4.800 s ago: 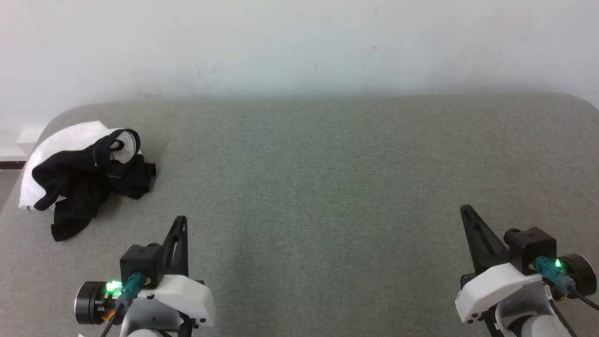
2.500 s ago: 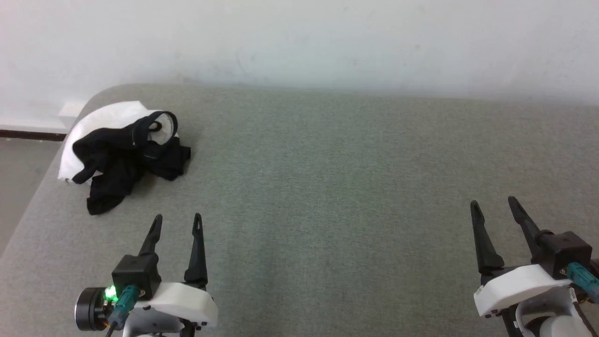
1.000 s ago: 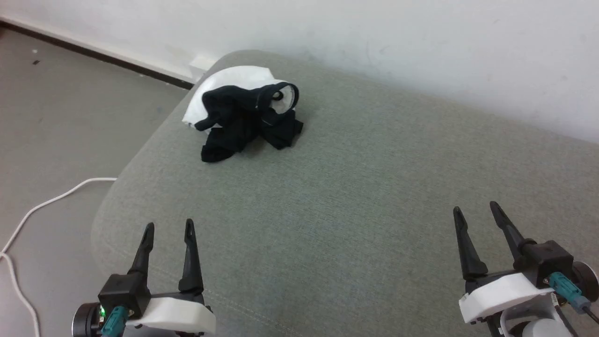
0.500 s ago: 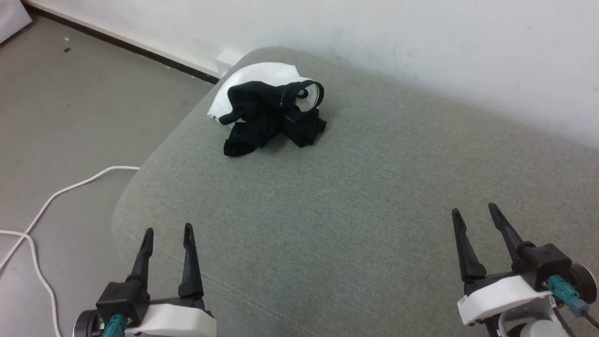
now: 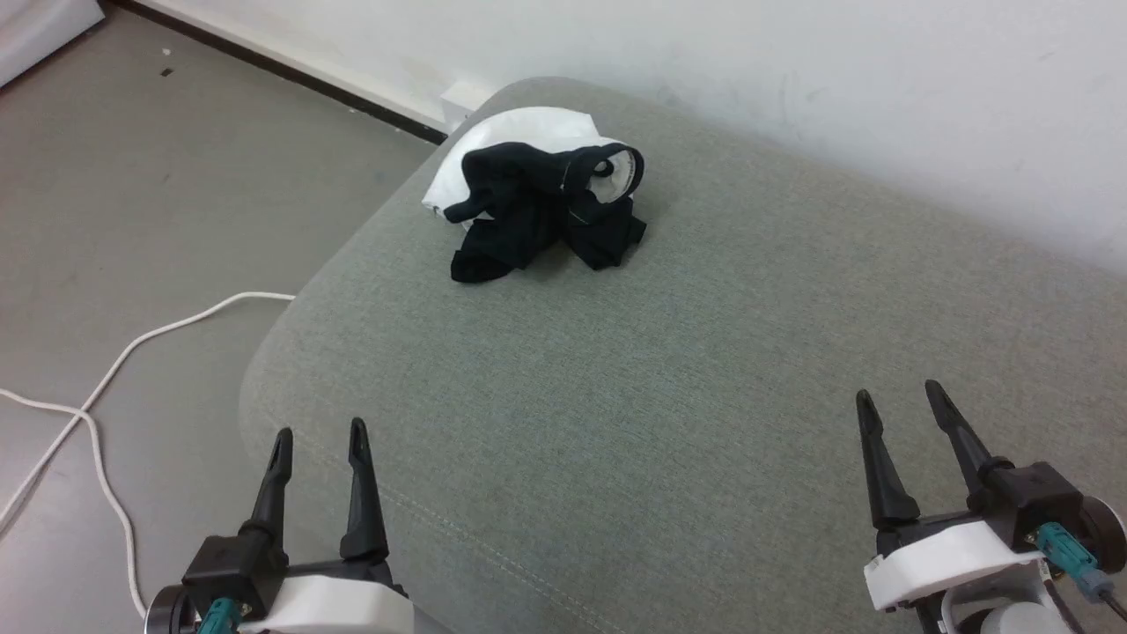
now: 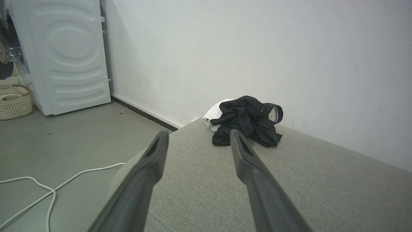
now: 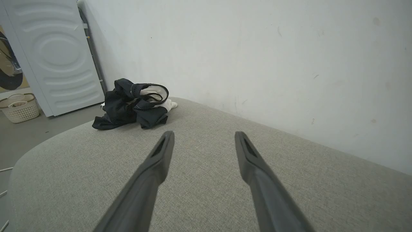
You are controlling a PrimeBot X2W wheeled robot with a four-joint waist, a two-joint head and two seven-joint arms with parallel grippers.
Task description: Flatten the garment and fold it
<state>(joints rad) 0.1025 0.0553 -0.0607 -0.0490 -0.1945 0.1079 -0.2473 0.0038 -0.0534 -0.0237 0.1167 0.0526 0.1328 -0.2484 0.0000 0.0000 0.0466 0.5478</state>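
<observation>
garment (image 5: pixel 537 202) lying bunched upper center on grey table (image 5: pixel 669 370); left gripper (image 5: pixel 319 440) lower left, right gripper (image 5: pixel 900 401) lower right, both hanging spread wide, gripping nothing

A white wall (image 5: pixel 792 53) meets grey floor (image 5: pixel 132 176) beside a washing machine (image 6: pixel 70 58).

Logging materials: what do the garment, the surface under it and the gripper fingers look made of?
Garment: soft matte knit, probably cotton; it slumps in limp crumpled folds, black over white.
Surface: matte grey-green woven upholstery, seemingly padded; fine weave, a stitched seam, rounded edges.
Fingers: dark rigid plastic or similar, dull sheen; smooth, tapered, slotted near the tips.
</observation>
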